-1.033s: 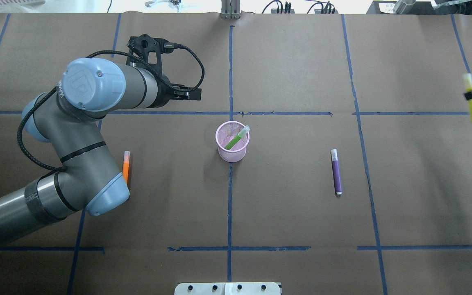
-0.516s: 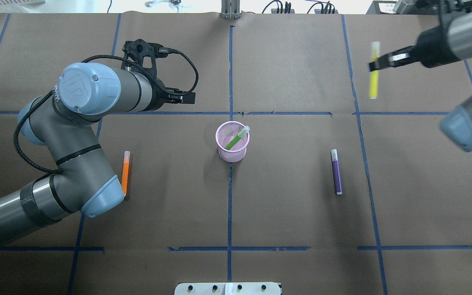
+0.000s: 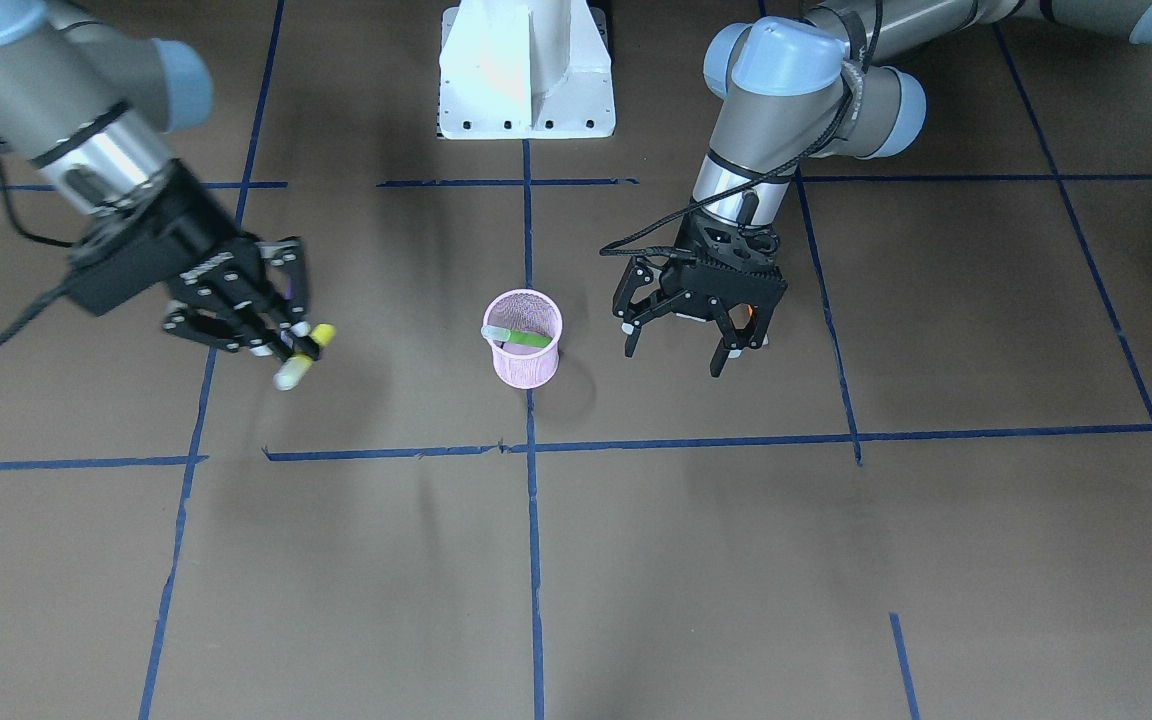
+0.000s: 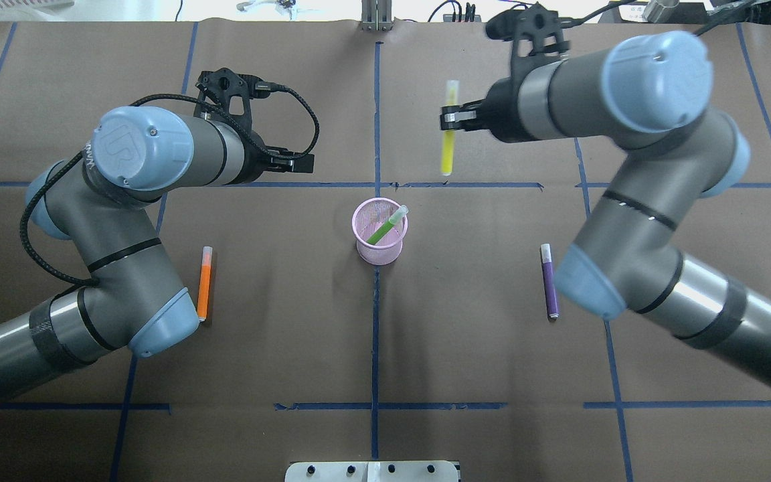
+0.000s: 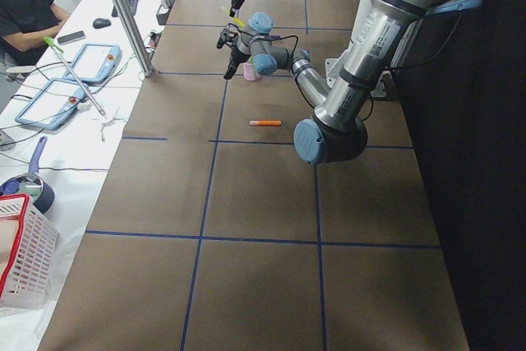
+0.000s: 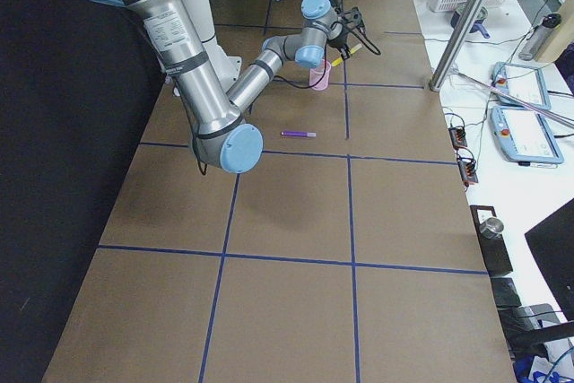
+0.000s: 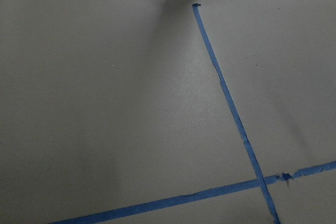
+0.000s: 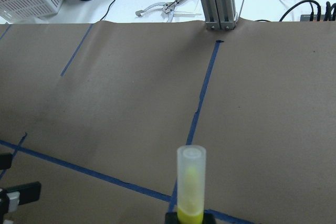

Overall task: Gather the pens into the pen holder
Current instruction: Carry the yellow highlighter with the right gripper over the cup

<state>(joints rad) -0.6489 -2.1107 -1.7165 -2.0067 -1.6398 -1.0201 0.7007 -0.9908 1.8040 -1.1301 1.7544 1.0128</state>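
Brown desk (image 4: 492,348) — right claw (image 4: 452,119) clenched on yellow pen (image 4: 449,154), short of pen holder (image 4: 379,234); left claw (image 3: 676,348) released — misaligned drop could strike rim.

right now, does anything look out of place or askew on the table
Nothing spilled or damaged. The green pen leans in the pink cup, cap over the rim. The orange pen and purple pen lie flat on the table, not yet collected; the yellow pen hangs in the right gripper.
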